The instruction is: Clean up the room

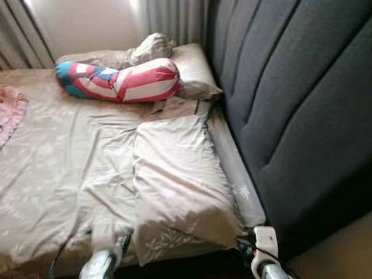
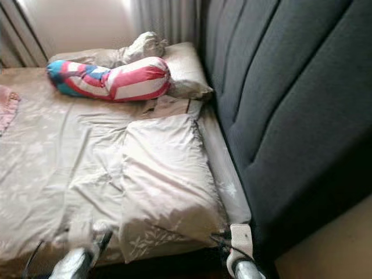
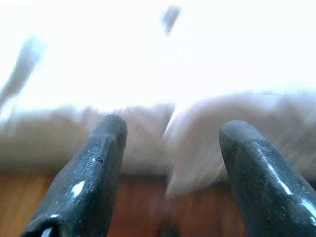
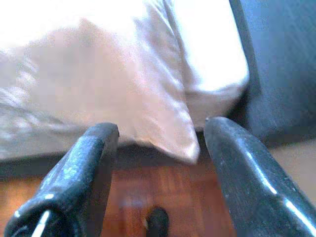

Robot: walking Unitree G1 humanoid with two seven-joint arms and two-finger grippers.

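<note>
A beige pillow (image 1: pixel 180 186) lies flat at the near corner of the bed (image 1: pixel 58 163), one corner hanging over the edge. Farther back, a red, white and blue bolster (image 1: pixel 125 78) rests against a second beige pillow (image 1: pixel 195 70), and a crumpled pale cloth (image 1: pixel 151 46) sits behind them. Both silver arms are low at the bed's near edge, the left arm (image 1: pixel 103 263) in front of the sheet's rim and the right arm (image 1: pixel 264 253) beside the pillow's corner. My left gripper (image 3: pixel 174 127) is open, facing the bed's edge. My right gripper (image 4: pixel 163 127) is open in front of the overhanging pillow corner (image 4: pixel 182 148), touching nothing.
A tall dark grey padded headboard (image 1: pixel 302 116) runs along the right side of the bed. A pink cloth (image 1: pixel 9 113) lies at the bed's left edge. Grey curtains (image 1: pixel 174 20) hang at the back. Wooden floor (image 4: pixel 133 192) shows beneath the bed's edge.
</note>
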